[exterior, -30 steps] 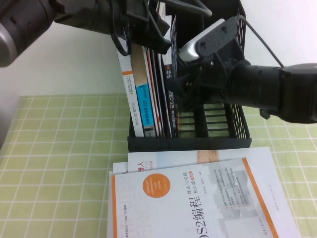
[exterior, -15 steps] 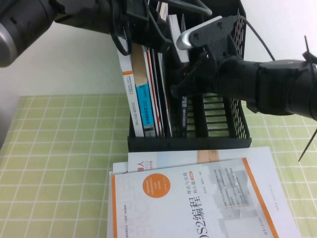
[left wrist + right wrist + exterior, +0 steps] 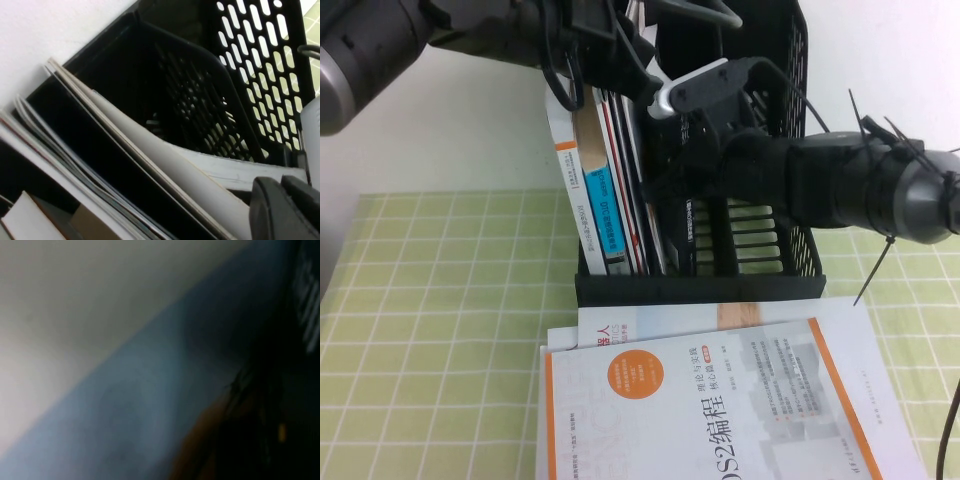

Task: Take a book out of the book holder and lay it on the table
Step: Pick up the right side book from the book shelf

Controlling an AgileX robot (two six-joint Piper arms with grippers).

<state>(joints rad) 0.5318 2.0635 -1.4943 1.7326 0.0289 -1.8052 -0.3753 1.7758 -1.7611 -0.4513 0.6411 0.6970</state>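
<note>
The large black-spined paperback book (image 3: 686, 232) stands in the black plastic book holder (image 3: 790, 150), beside the right end effector (image 3: 670, 185); its grip I cannot tell. The left end effector (image 3: 610, 50) is above the white books. Lifting and laying on the green checked desk (image 3: 440, 330) remain.

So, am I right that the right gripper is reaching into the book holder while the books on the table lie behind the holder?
Not quite: in the high view the books lie in front of the book holder, on the robot's side. The right gripper does reach into it.
</note>
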